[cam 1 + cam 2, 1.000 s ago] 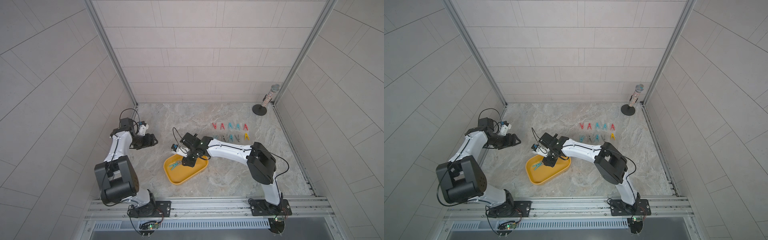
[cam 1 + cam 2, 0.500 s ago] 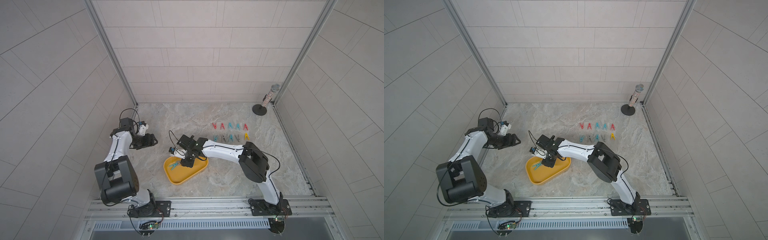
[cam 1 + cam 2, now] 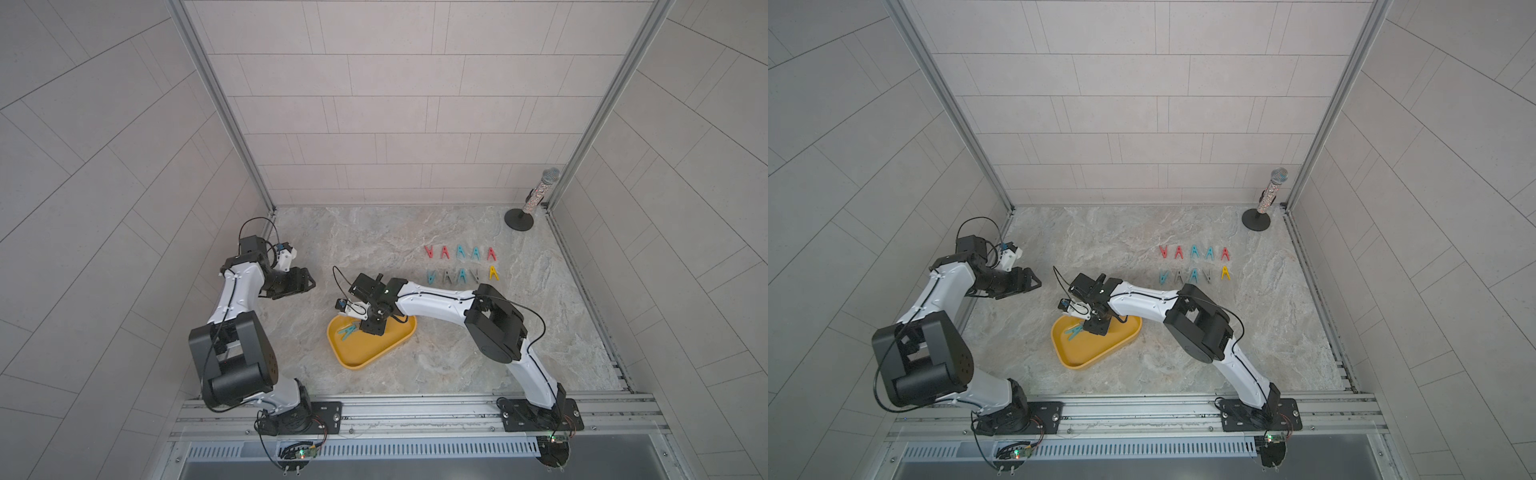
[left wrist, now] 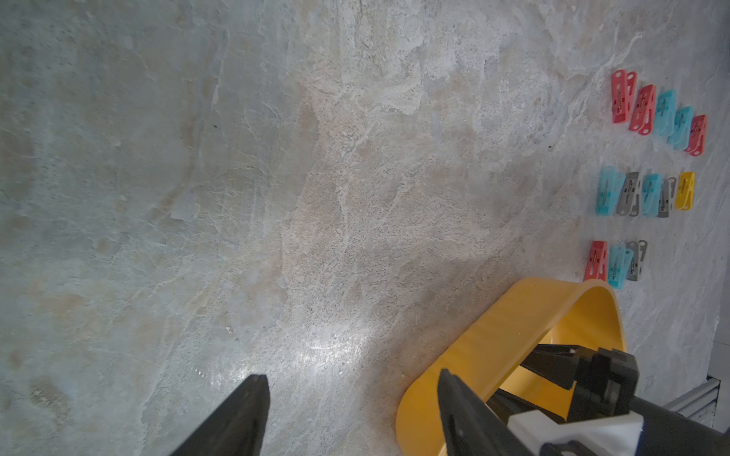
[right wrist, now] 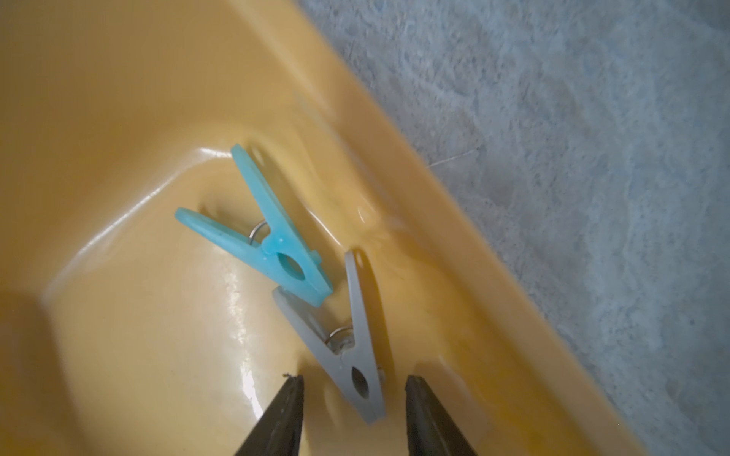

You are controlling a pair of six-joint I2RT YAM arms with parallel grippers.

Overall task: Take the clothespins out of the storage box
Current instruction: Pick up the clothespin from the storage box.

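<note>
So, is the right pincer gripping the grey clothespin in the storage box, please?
No, the right pincer stands open, its fingertips clear of the grey clothespin lying between them.

I've pushed my right claw (image 3: pixel 371 330) deeper into the storage box (image 3: pixel 374 355), and that arm's elbow (image 3: pixel 494 328) has swung in toward the box behind it. The grey clothespin (image 5: pixel 357 355) has now come between the claw's spread fingers. The teal clothespin (image 5: pixel 276 244) lies just beyond the tips.
</note>
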